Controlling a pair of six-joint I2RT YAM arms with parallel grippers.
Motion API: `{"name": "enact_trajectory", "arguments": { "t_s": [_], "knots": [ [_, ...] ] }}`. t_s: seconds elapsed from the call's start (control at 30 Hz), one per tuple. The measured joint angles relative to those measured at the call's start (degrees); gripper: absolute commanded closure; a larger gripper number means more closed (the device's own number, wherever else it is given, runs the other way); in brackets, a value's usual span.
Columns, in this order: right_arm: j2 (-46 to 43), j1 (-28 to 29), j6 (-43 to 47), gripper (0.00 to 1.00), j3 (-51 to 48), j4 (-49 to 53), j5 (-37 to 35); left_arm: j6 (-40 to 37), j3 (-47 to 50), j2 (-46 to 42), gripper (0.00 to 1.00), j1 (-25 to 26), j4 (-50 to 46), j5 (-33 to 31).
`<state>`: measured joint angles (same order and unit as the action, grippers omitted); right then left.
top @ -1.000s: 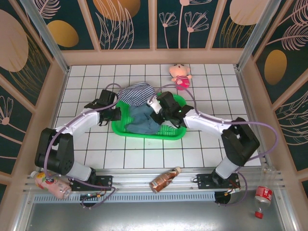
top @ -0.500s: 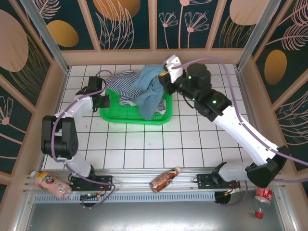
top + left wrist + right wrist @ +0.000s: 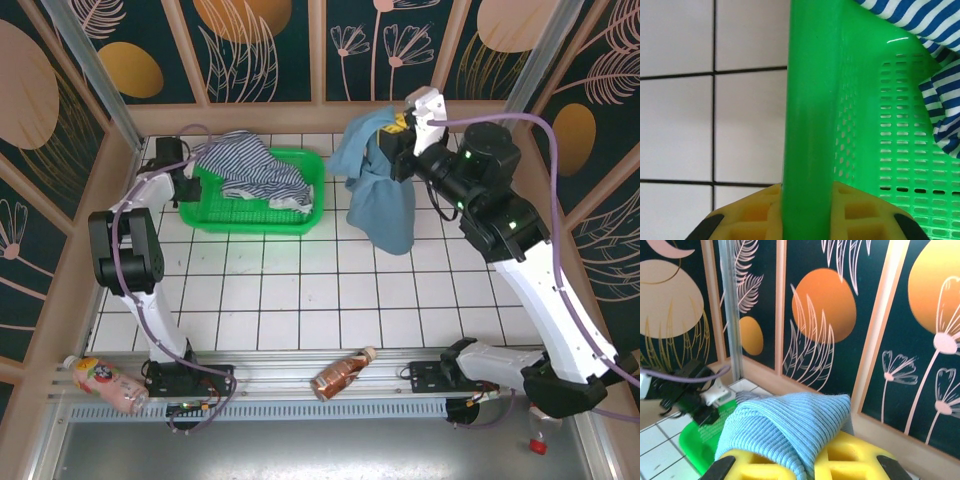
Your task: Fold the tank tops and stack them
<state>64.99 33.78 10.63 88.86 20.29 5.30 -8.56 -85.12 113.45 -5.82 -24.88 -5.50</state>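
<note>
The right gripper (image 3: 398, 135) is held up high over the far side of the white tiled table (image 3: 300, 300). Its yellow fingers (image 3: 757, 465) are shut tight on the blue tank top (image 3: 385, 195). In the right wrist view, a thick fold of the ribbed blue cloth is seen pinched between them. The rest of the top is hung down below the gripper in a long loose shape. Whether its bottom end is touching the table cannot be told.

The left gripper (image 3: 187, 186) is set low, at the left end of the green basket (image 3: 260, 225). In the left wrist view, its yellow fingers (image 3: 747, 220) are closed on the basket's smooth rim, one finger outside the wall and one inside. The rim is seen running straight out ahead of the gripper.

The striped tank top (image 3: 250, 170) is piled in the basket, just ahead of the left gripper and to its right. Part of it is draped over the far rim. It is not touched by either gripper. The two tops are kept well apart, with the blue one off to the right of the basket.
</note>
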Motion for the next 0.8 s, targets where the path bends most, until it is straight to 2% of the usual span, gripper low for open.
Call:
{"name": "enact_trajectory", "arguments": {
  "t_s": [0.2, 0.4, 0.47, 0.63, 0.8],
  "knots": [
    [-1.4, -0.1, -4.2, 0.92, -10.1, 0.9, 4.4, -2.0, -7.0, 4.8, 0.86, -3.3, -0.5, -3.1],
    [-1.1, -0.2, -9.7, 0.91, -21.9, -0.9, 10.2, -3.0, -17.8, 11.9, 0.83, -3.7, -2.4, -4.2],
    [-1.2, -0.2, -11.9, 0.91, -25.2, -3.2, 12.4, -3.5, -21.7, 14.4, 0.75, -3.7, -3.0, -4.8],
    [-1.0, 0.4, -17.1, 0.91, -32.4, -9.0, 17.1, -4.3, -30.2, 20.1, 0.67, -3.6, -3.6, -9.5],
    [0.5, 1.5, -19.3, 0.9, -37.5, -13.2, 19.7, -5.4, -32.5, 22.4, 0.56, -3.7, -3.9, -13.3]
  ]
}}
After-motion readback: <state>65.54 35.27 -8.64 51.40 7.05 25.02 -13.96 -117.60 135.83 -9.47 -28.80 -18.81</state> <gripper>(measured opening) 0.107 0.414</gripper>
